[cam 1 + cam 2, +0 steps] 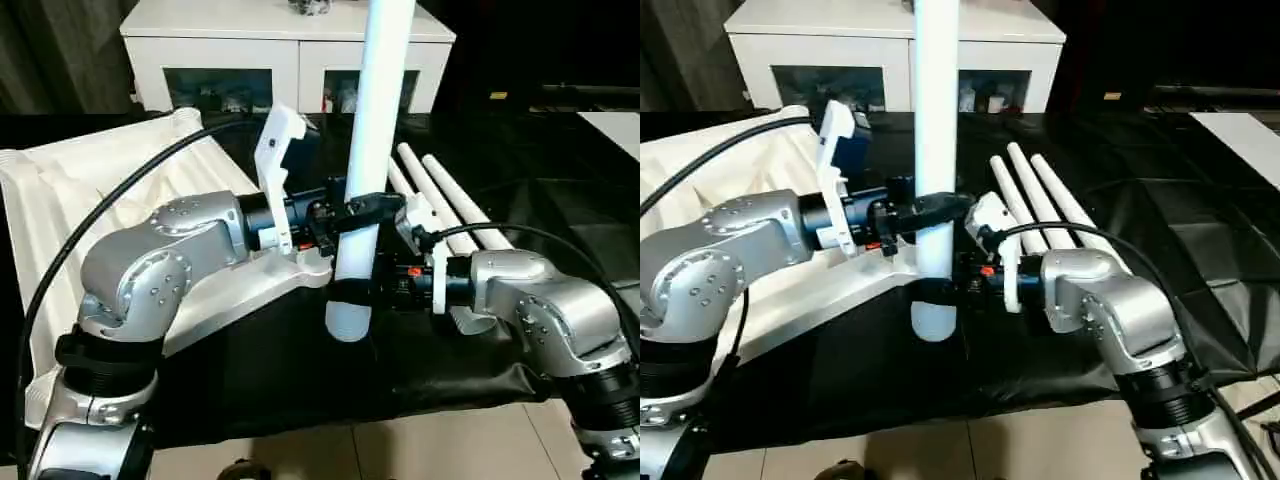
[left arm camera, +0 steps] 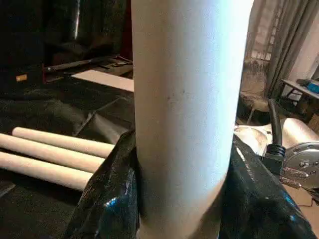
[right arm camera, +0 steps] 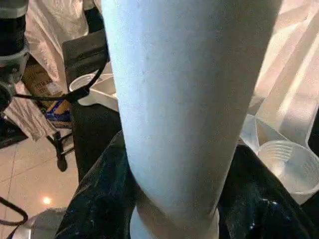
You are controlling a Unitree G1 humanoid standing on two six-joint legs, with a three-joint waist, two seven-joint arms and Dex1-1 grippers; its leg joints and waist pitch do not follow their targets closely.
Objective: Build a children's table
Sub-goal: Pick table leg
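Table leg (image 1: 372, 130) upright, both end effectors clamping it

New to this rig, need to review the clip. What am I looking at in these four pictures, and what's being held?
It is a humanoid robot with two silver arms, each ending in black two-finger jaws. The two wide pictures come from a stereo camera on its head, looking down over the forearms. The two close-ups come from cameras on each wrist, looking along the jaws.

Both grippers, the left gripper higher and the right gripper lower, are closed on one upright white table leg. Three more legs lie side by side on the black-covered work surface. The white table top lies at the robot's left with its ribbed underside up. Behind stands a white low cabinet.
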